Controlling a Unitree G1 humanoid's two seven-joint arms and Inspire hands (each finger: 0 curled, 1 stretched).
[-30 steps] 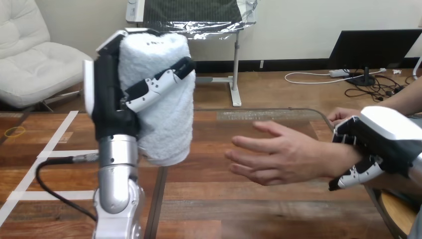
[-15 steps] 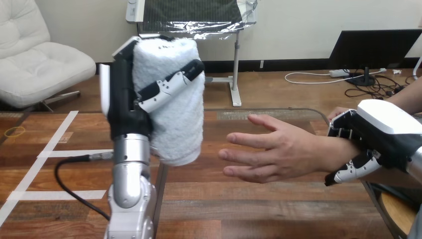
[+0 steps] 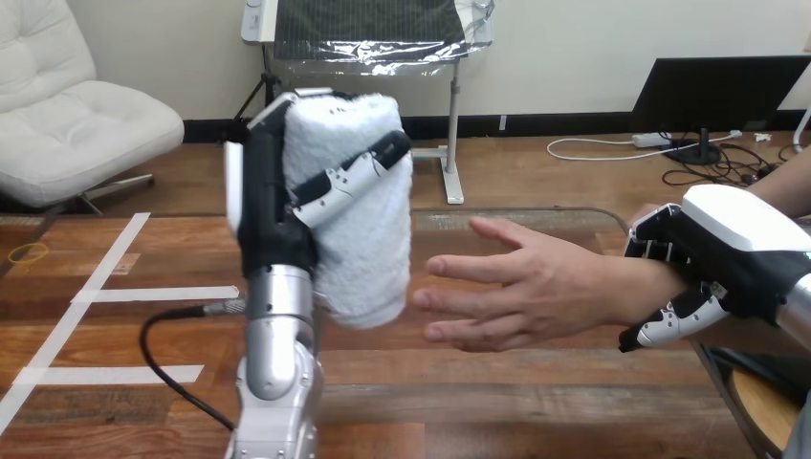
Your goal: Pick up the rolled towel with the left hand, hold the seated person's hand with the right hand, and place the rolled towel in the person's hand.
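Now the towel (image 3: 368, 258) stands upright in the left robot hand (image 3: 263, 201), its long axis vertical, lifted clear of the surface (image 3: 536, 402). The thumb lies across the front of the roll and the fingers behind it, while the palm backs it on the side away from the person's hand (image 3: 536, 292), so this robot hand is clenched on the towel.

The relation that matters is a short one. The towel sits just beside the fingertips of the person's hand, level with them, and I cannot tell whether it touches them or a sliver of gap remains. The person's hand is held out flat and open above the surface, fingers straight and pointing at the roll. The roll's axis runs across those fingers, which looks like a good lie for them to close round it.

At the wrist end of the person's hand sits the right robot hand (image 3: 727, 253), its fingers over the top of the wrist and its thumb under it, grasping the wrist (not the palm, which is free to receive).

By my judgement, the pickup and the steadying hold are done. What remains is a small sideways carry of the towel into the open palm, and the left robot hand is the one placed to do it.
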